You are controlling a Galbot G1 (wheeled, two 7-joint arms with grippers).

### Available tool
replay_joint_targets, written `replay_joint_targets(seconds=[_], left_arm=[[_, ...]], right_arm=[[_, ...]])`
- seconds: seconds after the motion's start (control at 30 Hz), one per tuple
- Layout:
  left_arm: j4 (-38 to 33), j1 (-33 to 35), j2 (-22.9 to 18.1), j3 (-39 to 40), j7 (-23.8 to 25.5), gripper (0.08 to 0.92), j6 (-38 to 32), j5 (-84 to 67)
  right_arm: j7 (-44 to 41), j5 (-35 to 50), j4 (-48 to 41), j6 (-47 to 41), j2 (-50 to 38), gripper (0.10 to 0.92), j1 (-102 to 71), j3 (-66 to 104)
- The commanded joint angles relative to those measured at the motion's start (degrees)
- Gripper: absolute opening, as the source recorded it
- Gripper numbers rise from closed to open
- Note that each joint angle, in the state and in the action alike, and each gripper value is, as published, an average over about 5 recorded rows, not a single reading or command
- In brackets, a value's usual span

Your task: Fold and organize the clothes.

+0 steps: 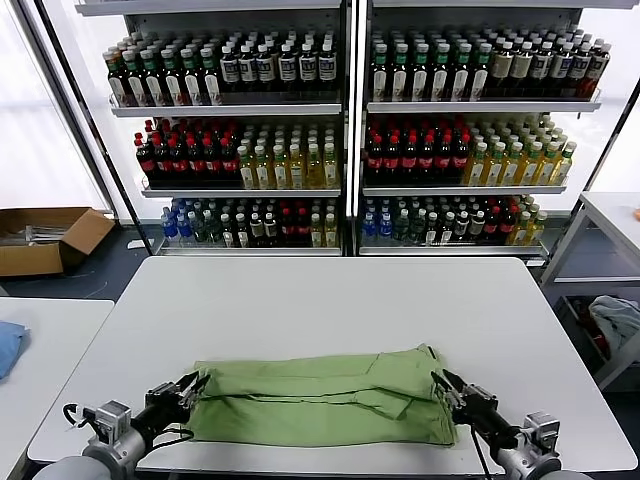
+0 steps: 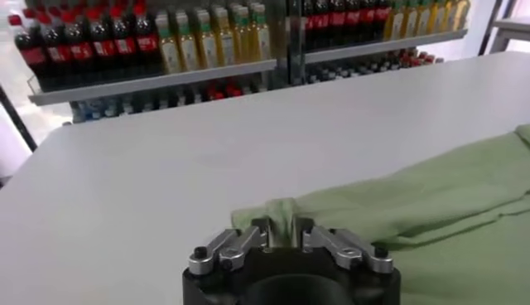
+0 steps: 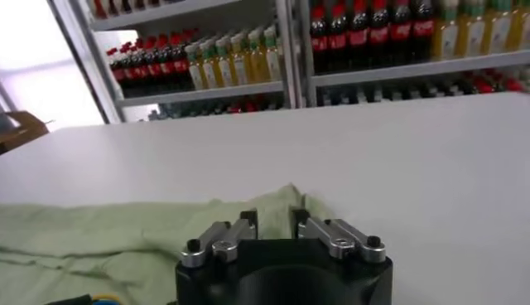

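Metal fingers of my left gripper (image 1: 192,388) opening at the soft, wrinkled left edge of the light-green shirt (image 1: 320,398), folded into a long band across the near white table (image 1: 300,300), my right gripper (image 1: 443,385) opening at its right edge.

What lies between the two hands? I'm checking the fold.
Only the green shirt spans from left hand to right hand, seen in the head view.

left tool (image 1: 194,385) partly open, right tool (image 1: 441,385) partly open, arms low
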Motion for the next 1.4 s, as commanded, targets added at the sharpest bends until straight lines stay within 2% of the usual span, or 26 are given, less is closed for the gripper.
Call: replay_joint_targets(seconds=[0.03,0.23,0.43,0.53,0.67,0.77,0.87,1.4], left_arm=[[-3.8,3.5,-3.3,-5.4,-4.5,0.385,-0.6,-2.2],[-4.9,4.3,-11.1,1.7,-14.8,0.558,-5.6,-3.4],[-2.1,2.8,-16.1,9.3,-20.6,0.731,-5.9,2.6],[-0.4,1.7,-16.7,10.9,-23.3,0.797,-4.0,3.1],[0.7,1.1,-16.7,11.3,-24.6,0.819,-2.8,3.0],[0.9,1.2,-16.8,11.5,-24.6,0.785,-2.9,3.1],[1.2,1.2,-17.2,11.9,-24.5,0.709,-3.1,3.3],[2.1,2.2,-17.8,13.1,-21.5,0.242,-7.7,8.6]], right_arm=[[-0.8,1.2,-1.5,6.0,0.5,0.483,0.4,9.7],[-2.5,-1.5,-4.0,11.1,3.5,0.656,-0.2,12.5],[-2.5,-2.2,-3.5,11.6,5.2,0.802,-2.1,11.2],[-2.6,-2.0,-3.1,11.5,5.2,0.820,-2.6,11.4],[-2.8,-1.6,-3.0,11.7,4.8,0.822,-3.1,12.2],[-2.9,-1.3,-2.9,11.7,4.8,0.823,-3.3,12.4],[-3.0,-1.3,-2.4,11.7,5.0,0.823,-3.4,12.3],[-2.9,-0.9,-0.6,11.5,5.6,0.823,-4.1,12.4]])
